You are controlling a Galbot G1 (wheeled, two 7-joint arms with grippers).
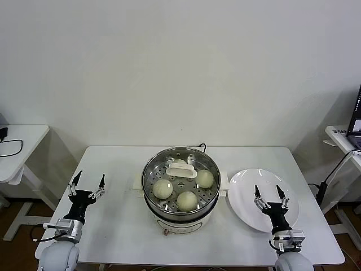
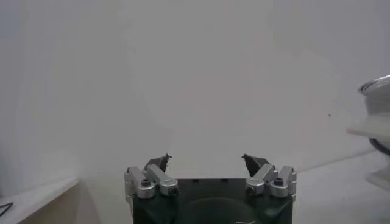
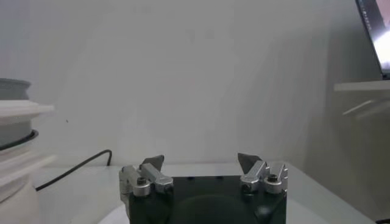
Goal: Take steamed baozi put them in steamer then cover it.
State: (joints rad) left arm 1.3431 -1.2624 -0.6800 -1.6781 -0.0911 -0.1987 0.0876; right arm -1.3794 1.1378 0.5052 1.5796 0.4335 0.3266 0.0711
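Cover (image 1: pixel 181 169) seated on steamer (image 1: pixel 180 195). Left end effector (image 1: pixel 87 182) and right end effector (image 1: pixel 271 193) both apart, empty; risk: knocking plate (image 1: pixel 248 183).

The cover (image 1: pixel 181 170) blocks the steamer (image 1: pixel 180 212) mouth; bare table (image 1: pixel 113 226) flanks it.

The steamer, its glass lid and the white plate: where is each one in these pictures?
steamer (image 1: pixel 151 197): head view, on the shiny steel outer wall at the front left.
cover (image 1: pixel 181 170): head view, on the white oblong handle of the glass lid.
white plate (image 1: pixel 242 189): head view, on its bare left part.
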